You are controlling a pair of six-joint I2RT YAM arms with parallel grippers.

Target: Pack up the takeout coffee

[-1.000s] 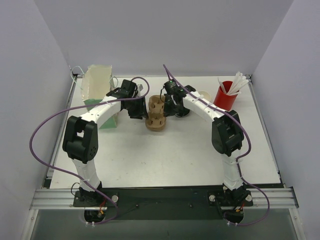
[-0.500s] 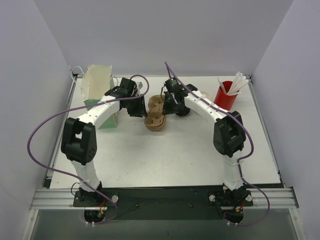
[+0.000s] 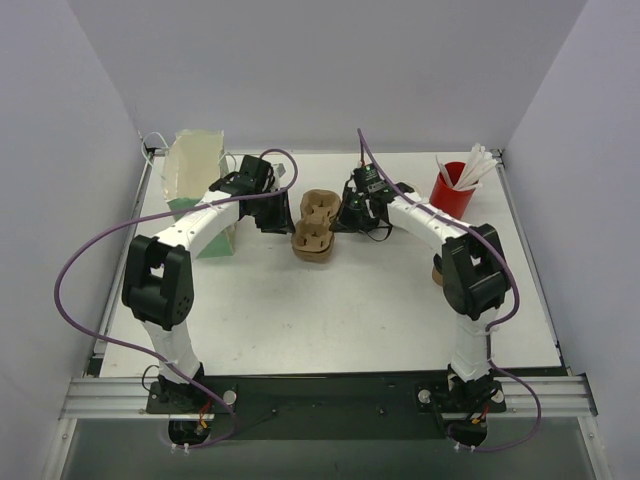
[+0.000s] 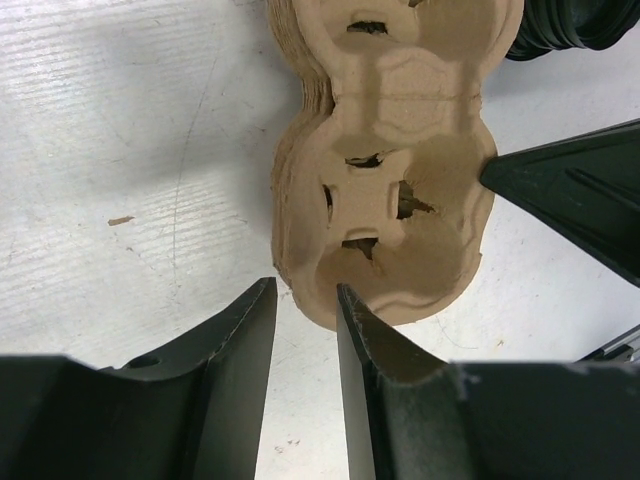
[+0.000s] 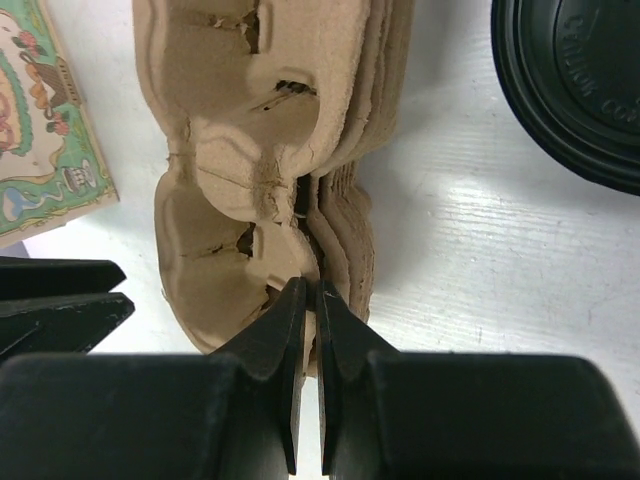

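The takeout coffee shows only as a round black lid at the top right of the right wrist view [image 5: 575,80] and at the top right edge of the left wrist view [image 4: 572,22]. In the top view the right arm hides it. A stack of brown pulp cup carriers [image 3: 313,226] lies between the grippers. My right gripper [image 5: 312,285] is shut on the rim of the top carrier [image 5: 240,150], and in the top view it [image 3: 340,220] is on the stack's right side. My left gripper [image 4: 306,292] is part open at the near end of the stack [image 4: 400,180], and in the top view it [image 3: 288,226] is on the stack's left side.
A pale green paper bag [image 3: 195,185] stands at the back left; its printed side shows in the right wrist view [image 5: 45,110]. A red cup with white sticks [image 3: 452,192] stands at the back right. Something tan [image 3: 437,270] peeks out behind the right arm's elbow.
The right arm's elbow has swung to the right and its gripper has shifted right. The far end of the carrier stack has turned a little with it. The left arm has hardly moved.
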